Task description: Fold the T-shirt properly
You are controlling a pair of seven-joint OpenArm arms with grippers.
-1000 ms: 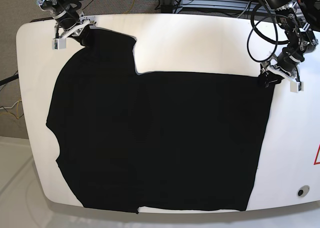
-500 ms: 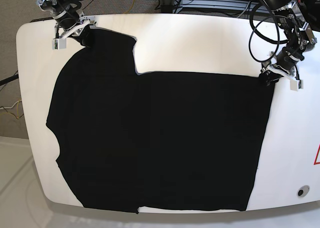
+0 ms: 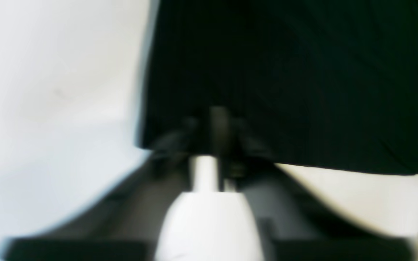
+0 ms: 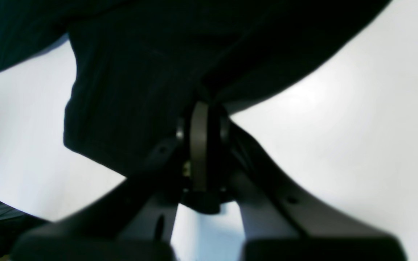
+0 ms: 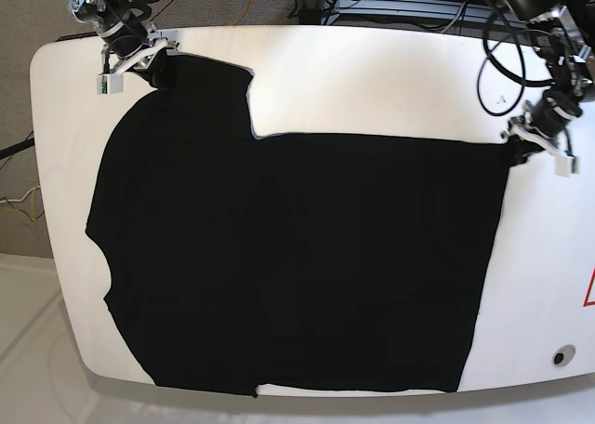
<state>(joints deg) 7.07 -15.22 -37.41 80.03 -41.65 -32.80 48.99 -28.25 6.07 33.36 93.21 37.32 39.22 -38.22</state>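
Presently, one bench (image 5: 60, 145), white, is carrying the goods, its near edge running just beyond the T-shirt's near side.

Item: one T-shirt (image 5: 288, 257), black, short-sleeved, lying spread over most of the bench, its near sleeve pointing toward the viewer and its hem running along the base view's right.

Item: one small round fitting (image 5: 563, 355), sitting apart from the T-shirt, beyond the hem.

Item: left claw (image 5: 518, 152), hovering by the T-shirt's far hem corner; its jaws are standing slightly apart, and blur is hiding whether any cloth is between them.

Item: right claw (image 5: 160, 73), clamping the T-shirt at the outer corner of its far sleeve, the fabric gathering in a crease between the fingers.

Stage, as judged: the far side is being gripped for a first fold, the garment lying unfolded. The next move is calling for the left claw to be securing the hem corner, then both to be lifting evenly and carrying that side toward the near one; an unsecured corner is risking a skewed fold.
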